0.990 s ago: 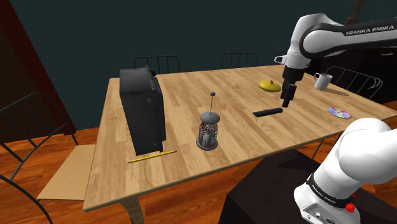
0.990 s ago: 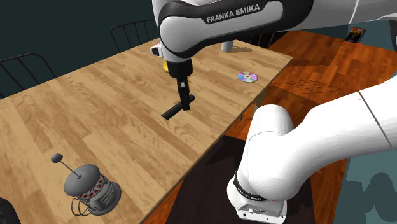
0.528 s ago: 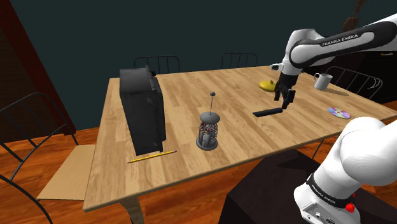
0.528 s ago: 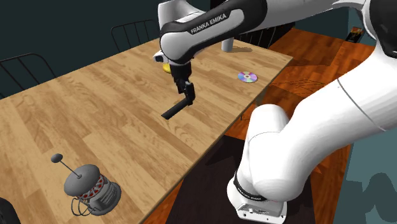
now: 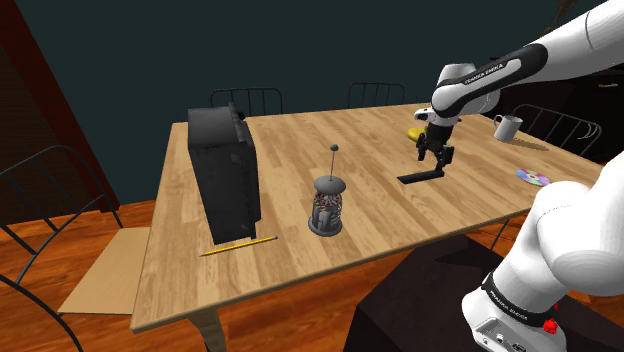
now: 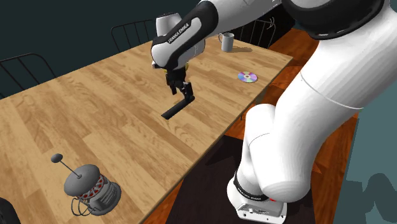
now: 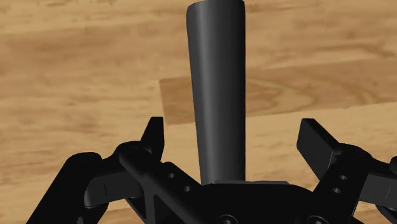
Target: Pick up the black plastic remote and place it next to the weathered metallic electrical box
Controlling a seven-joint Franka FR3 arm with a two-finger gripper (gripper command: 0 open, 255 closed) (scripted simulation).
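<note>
A black gripper (image 5: 437,160) hangs low over the black remote (image 5: 420,177), which lies flat on the wooden tabletop (image 5: 300,150) well apart from the dark electrical box (image 5: 225,170), fingers (image 7: 318,143) spread astride it untouching, seemingly aligned to clasp it.

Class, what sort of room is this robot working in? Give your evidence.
Probably a home dining room: a wooden table, wire-backed chairs round it, and a mug and French press on top.
</note>
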